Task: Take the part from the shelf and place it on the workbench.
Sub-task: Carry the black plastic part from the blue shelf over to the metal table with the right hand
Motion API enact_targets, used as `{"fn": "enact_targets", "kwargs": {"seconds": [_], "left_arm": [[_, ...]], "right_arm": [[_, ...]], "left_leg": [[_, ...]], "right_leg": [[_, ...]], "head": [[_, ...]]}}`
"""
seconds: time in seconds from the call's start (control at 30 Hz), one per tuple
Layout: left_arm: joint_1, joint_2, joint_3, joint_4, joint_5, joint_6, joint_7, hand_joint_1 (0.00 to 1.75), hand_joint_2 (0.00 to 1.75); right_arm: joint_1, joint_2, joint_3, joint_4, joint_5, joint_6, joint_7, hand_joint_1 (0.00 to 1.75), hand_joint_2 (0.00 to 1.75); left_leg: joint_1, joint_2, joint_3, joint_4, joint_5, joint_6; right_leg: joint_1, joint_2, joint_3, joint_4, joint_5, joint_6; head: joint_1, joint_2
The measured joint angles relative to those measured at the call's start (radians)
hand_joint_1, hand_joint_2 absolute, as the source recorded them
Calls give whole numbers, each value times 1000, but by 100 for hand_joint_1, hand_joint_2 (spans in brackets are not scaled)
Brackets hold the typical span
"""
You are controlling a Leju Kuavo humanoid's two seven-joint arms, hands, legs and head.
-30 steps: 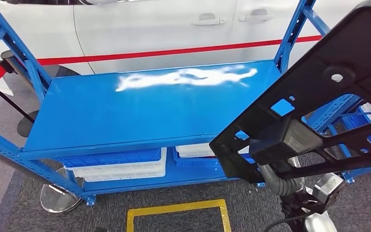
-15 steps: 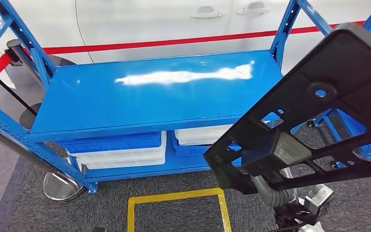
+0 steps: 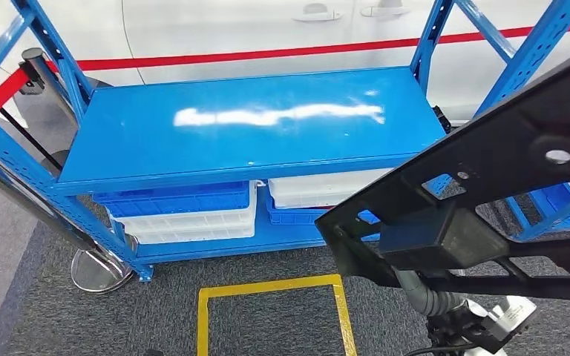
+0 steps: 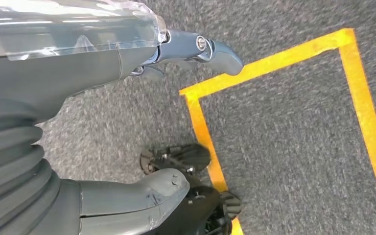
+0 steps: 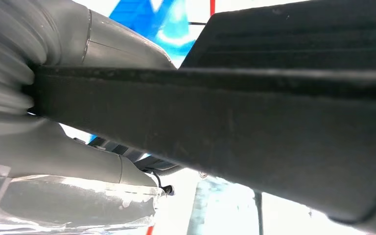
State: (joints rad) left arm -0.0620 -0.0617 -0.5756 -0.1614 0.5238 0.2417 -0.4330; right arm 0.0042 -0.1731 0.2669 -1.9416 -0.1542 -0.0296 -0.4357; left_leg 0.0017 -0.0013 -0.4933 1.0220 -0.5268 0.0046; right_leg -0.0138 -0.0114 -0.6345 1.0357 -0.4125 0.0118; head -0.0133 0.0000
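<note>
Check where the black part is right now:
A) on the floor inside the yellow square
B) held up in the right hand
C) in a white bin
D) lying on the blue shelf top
B: the black part is raised off the blue shelf, with the right hand gripping its edge in the right wrist view.

Black perforated part (image 3: 490, 200) tilted, aloft before blue shelf (image 3: 252, 126).

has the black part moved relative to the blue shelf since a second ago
Cannot tell for certain: the camera moved, shifting the whole scene. The black part held by the right hand covers less of the blue shelf top's right corner.
</note>
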Motion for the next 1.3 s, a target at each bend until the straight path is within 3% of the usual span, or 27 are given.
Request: {"fn": "enact_targets", "kwargs": {"seconds": [0.07,0.13,0.2,0.23,0.27,0.3,0.37,0.43,0.5,0.57,0.6,0.7,0.73,0.77,0.8,0.83,0.9,0.97,1.07,1.1,1.13,1.2,1.23,1.27,1.3], "left_arm": [[1,0,-1,0,0,-1,0,0,175],[1,-1,-3,0,0,-3,1,0,175],[0,0,-5,0,0,-5,1,0,175],[0,0,-6,0,0,-5,1,0,175],[1,0,-6,0,0,-6,1,0,175],[1,0,-7,0,0,-7,1,0,175],[1,-1,-7,0,0,-8,0,0,175],[0,-2,-8,0,0,-9,-1,0,175],[0,-3,-9,0,0,-9,-1,0,175],[2,-1,-10,0,1,-10,-2,0,175],[3,0,-10,0,2,-11,-3,0,175],[4,0,-13,0,5,-14,-4,0,175],[4,1,-14,0,6,-15,-5,0,175],[3,1,-14,0,6,-15,-4,0,175],[3,1,-14,0,6,-15,-4,0,175],[3,1,-15,0,6,-15,-4,0,175],[1,2,-15,0,6,-15,-3,0,175],[-1,2,-16,0,6,-15,-2,0,175],[0,1,-18,1,6,-15,-2,0,175],[0,1,-18,1,6,-15,-2,0,175],[0,1,-19,1,6,-15,-2,0,175],[-1,1,-19,1,6,-15,-2,0,175],[-1,1,-19,1,7,-16,-2,0,175],[-1,1,-19,1,7,-17,-2,0,175],[0,1,-19,1,8,-17,-2,0,175]], "right_arm": [[-7,-1,-10,-13,-2,-12,2,175,175],[-10,-3,-25,-22,-6,-18,10,175,175],[-12,-6,-40,-25,-10,-19,15,175,175],[-12,-7,-46,-25,-11,-19,15,175,175],[-11,-8,-49,-25,-13,-19,15,175,175],[-11,-8,-52,-25,-13,-18,15,175,175],[-10,-8,-54,-27,-13,-17,13,175,175],[-10,-8,-55,-33,-10,-16,11,175,175],[-10,-8,-55,-40,-7,-16,9,175,175],[-10,-8,-56,-41,-5,-17,9,175,175],[-10,-8,-56,-41,-4,-18,10,175,175],[-10,-8,-56,-41,-4,-20,13,175,175],[-10,-8,-55,-41,-4,-21,14,175,175],[-10,-8,-55,-41,-4,-21,14,175,175],[-10,-8,-55,-41,-4,-21,15,175,175],[-10,-8,-55,-41,-4,-21,15,175,175],[-10,-7,-55,-41,-4,-22,15,175,175],[-10,-6,-55,-41,-4,-22,15,175,175],[-10,-6,-54,-41,-4,-23,16,175,175],[-9,-6,-53,-41,-4,-23,16,175,175],[-9,-6,-53,-41,-4,-23,16,175,175],[-7,-5,-53,-41,-4,-23,16,175,175],[-6,-5,-53,-40,-4,-24,16,175,175],[-5,-5,-53,-40,-4,-25,16,175,175],[-3,-5,-53,-40,-3,-26,16,175,175]], "left_leg": [[2,3,-12,-6,17,17],[4,7,-31,-10,40,35],[-1,9,-59,-8,61,44],[-3,9,-74,-6,72,45],[-6,9,-89,-4,82,45],[-8,9,-104,-2,91,44],[-11,9,-127,2,109,40],[-13,9,-139,3,125,32],[-12,9,-143,0,142,20],[-9,8,-150,5,138,8],[-8,6,-159,25,111,1],[2,4,-201,185,-31,-18],[6,4,-209,241,-54,-23],[8,5,-205,273,-51,-27],[10,5,-186,273,-29,-30],[12,5,-149,239,1,-32],[13,3,-45,101,19,-31],[9,0,19,-1,-3,-21],[5,1,11,-20,5,6],[5,4,3,-22,15,17],[7,6,-7,-23,26,26],[4,10,-32,-22,48,37],[2,10,-47,-21,59,38],[0,10,-62,-19,70,38],[-2,10,-78,-16,79,37]], "right_leg": [[-2,2,-7,5,-7,11],[-4,5,-32,70,-83,16],[-4,7,-64,187,-174,20],[-4,7,-70,235,-190,21],[-4,7,-63,256,-180,20],[-3,7,-40,246,-154,18],[2,7,52,136,-111,5],[10,7,139,7,-116,-8],[17,7,160,-42,-122,-16],[13,4,149,-48,-103,-27],[10,2,140,-51,-91,-35],[7,-2,100,-51,-57,-46],[7,-2,84,-49,-46,-45],[6,-2,67,-46,-35,-42],[4,-2,50,-41,-25,-39],[3,-2,33,-35,-16,-35],[1,-2,5,-20,-2,-24],[1,-2,-9,-12,12,-11],[-1,-2,-17,-8,21,9],[-3,0,-25,8,0,14],[-5,2,-37,40,-39,17],[-7,5,-72,157,-138,22],[-7,6,-84,217,-166,24],[-8,6,-86,257,-171,25],[-8,6,-72,265,-154,24]], "head": [[-2,0],[1,0],[4,0],[5,0],[4,0],[4,0],[4,0],[4,0],[5,0],[8,0],[7,0],[2,0],[1,0],[1,0],[1,0],[1,0],[0,0],[0,0],[0,0],[2,0],[4,0],[8,0],[8,0],[9,0],[9,0]]}}
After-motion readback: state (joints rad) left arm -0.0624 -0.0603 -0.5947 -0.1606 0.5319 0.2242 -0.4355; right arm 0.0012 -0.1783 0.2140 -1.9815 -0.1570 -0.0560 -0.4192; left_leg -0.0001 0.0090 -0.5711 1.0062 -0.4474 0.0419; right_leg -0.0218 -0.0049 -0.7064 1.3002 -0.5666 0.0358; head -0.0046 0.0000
